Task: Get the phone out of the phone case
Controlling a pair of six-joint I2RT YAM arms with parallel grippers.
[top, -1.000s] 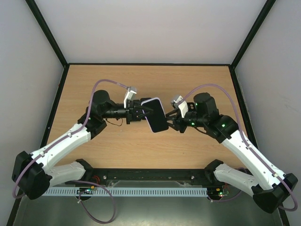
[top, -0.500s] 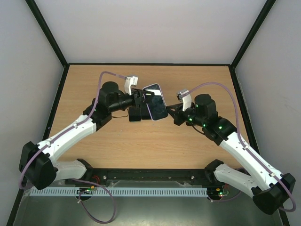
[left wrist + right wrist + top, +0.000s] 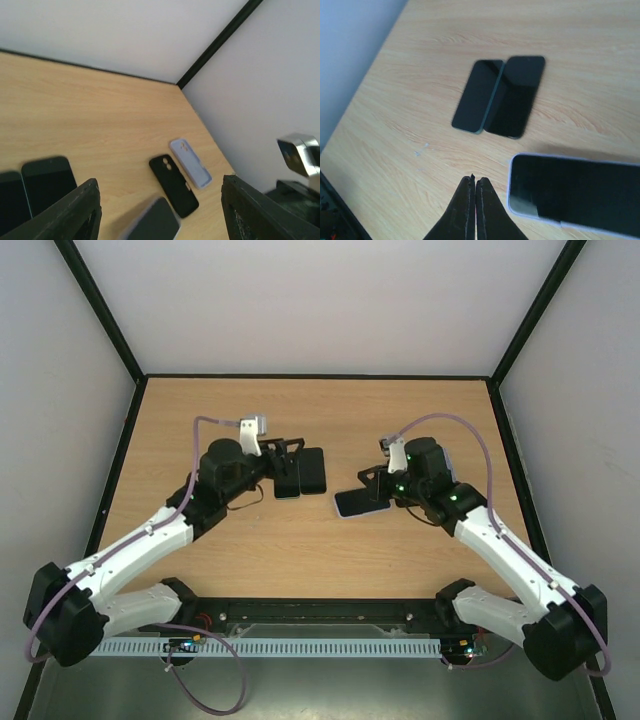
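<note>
The phone in its lavender phone case is in the air above the table, screen up; no gripper holds it. It also shows in the right wrist view as the cased phone, just right of my shut, empty right gripper, apart from the fingers. From above, the right gripper hovers at the phone's far edge. My left gripper stands open and empty over two bare dark phones. In the left wrist view the left gripper has wide jaws, with the cased phone blurred low between them.
Two bare dark phones lie side by side under the left gripper, the same pair showing ahead of the right fingers. An empty black case and an empty lavender case lie near the right wall.
The left gripper let go of the cased phone, opened and drew back left. The right gripper shut. The phone went from held up between the arms to loose in the air above the table.
</note>
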